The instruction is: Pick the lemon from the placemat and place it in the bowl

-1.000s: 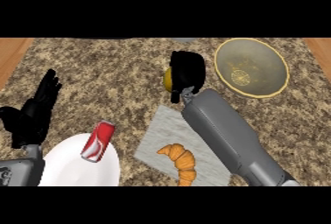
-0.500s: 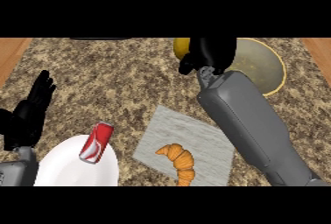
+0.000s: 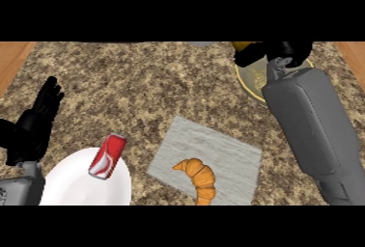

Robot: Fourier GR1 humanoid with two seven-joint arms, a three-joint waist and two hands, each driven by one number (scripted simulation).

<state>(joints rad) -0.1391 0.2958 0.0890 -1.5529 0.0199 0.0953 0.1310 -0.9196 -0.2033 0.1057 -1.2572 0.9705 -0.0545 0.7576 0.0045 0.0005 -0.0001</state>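
Speckled brown granite fills the counter point(image 3: 143, 87), with strips of wood showing at the upper left and upper right corners of the frame. At the upper right the right hand point(image 3: 274, 50) has its fingers curled round the lemon point(image 3: 244, 46), of which only a sliver of yellow shows at the hand's left edge, close under the top of the scene. Hand and fruit sit over the far rim of the bowl point(image 3: 249, 82), a yellowish dish mostly hidden behind the grey forearm that runs down the right side. The grey placemat point(image 3: 221, 154) lies at lower centre, well apart from the bowl, and now carries only a croissant point(image 3: 198, 176). At the lower left a white plate point(image 3: 75, 188) holds a red soda can point(image 3: 107, 157) lying tilted, and the left hand point(image 3: 32, 128) rests open beside it, fingers up. The step in hand looks like the release. To do it well, I would bring the lemon over the bowl's middle rather than its far edge, lower it close to the bottom, and only then uncurl the fingers, so it settles instead of rolling out. Lifting the hand straight up afterwards should keep the wrist off the rim.
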